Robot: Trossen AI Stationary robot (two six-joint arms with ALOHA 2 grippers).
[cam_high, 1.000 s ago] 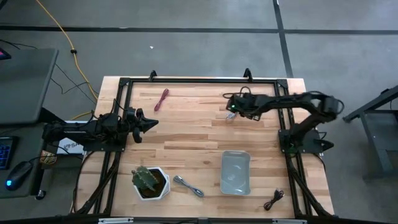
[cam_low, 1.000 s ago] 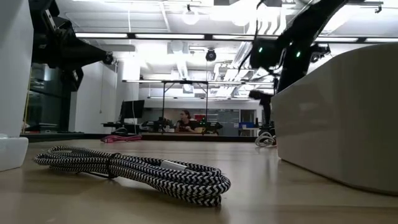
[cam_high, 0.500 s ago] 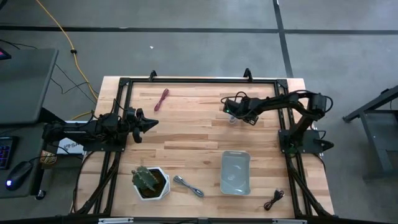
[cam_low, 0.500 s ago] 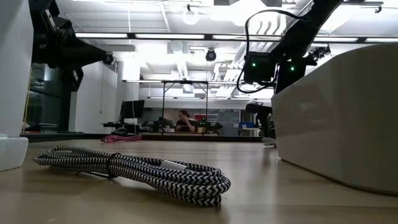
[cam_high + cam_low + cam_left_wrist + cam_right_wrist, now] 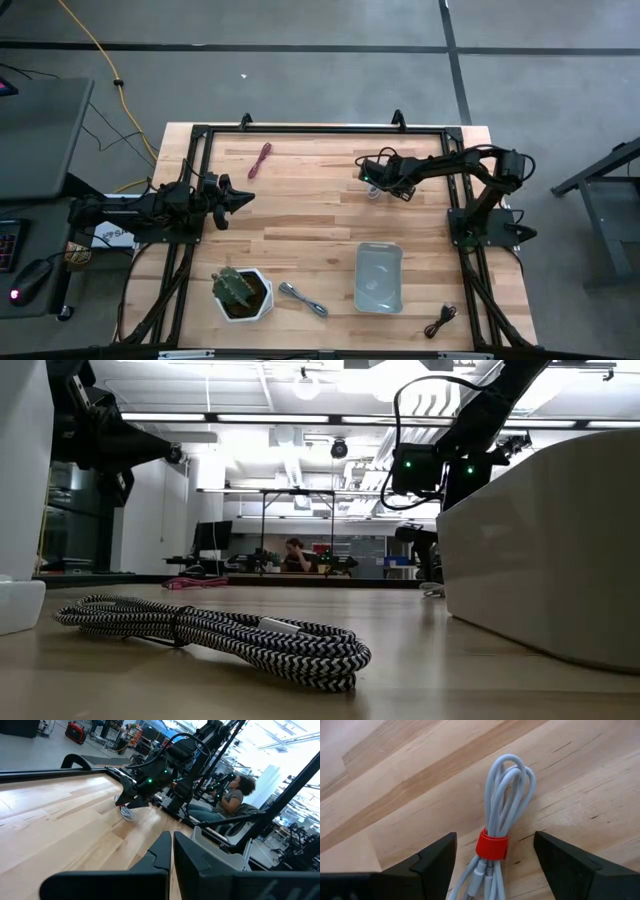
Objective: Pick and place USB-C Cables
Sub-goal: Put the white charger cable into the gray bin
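The whitish cable with a red band [image 5: 492,845] lies flat on the wood towards the table's back, just right [image 5: 373,190] of the middle. My right gripper [image 5: 495,865] is open just above it, pointing down, with one finger on either side and touching nothing; it also shows in the high view [image 5: 372,180] and the left wrist view [image 5: 131,802]. The maroon cable [image 5: 260,160] lies at the far left. The silver-grey braided cable [image 5: 303,298] lies near the front edge, close in the low view [image 5: 220,635]. The black cable [image 5: 440,321] lies at the front right. My left gripper [image 5: 240,198] is shut and empty at the table's left.
A grey tray [image 5: 379,277] stands at the near right, and its wall fills the right of the low view [image 5: 540,550]. A white pot with a green plant [image 5: 241,293] stands at the near left. A black frame [image 5: 320,128] runs round the table. A person sits beyond the table [image 5: 235,790].
My right gripper has come down onto the whitish cable, the arm folding in a little toward the table's left, and has then held still with its fingers on either side of the bundle. The cables have not moved.
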